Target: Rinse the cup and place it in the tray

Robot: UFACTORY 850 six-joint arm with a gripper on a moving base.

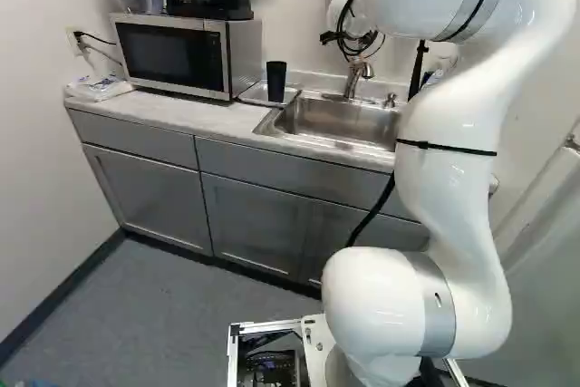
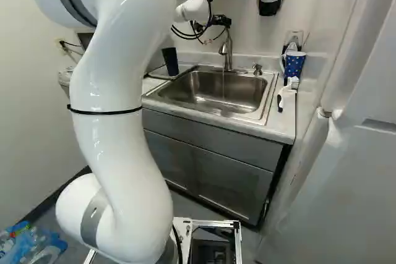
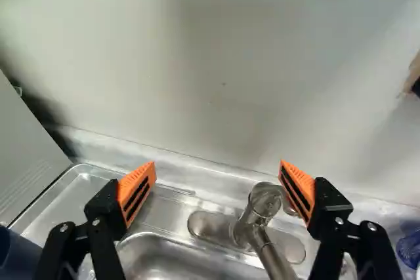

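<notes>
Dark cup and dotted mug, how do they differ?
The dark cup is plain; the mug is blue with white dots. The mug has a handle, while the cup shows none. In the right base view, the cup is left of the sink, the mug right of it. Neither is gripped.

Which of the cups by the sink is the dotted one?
The blue mug, right of the sink in the right base view: it has white dots, while the dark cup across the sink is plain.
</notes>
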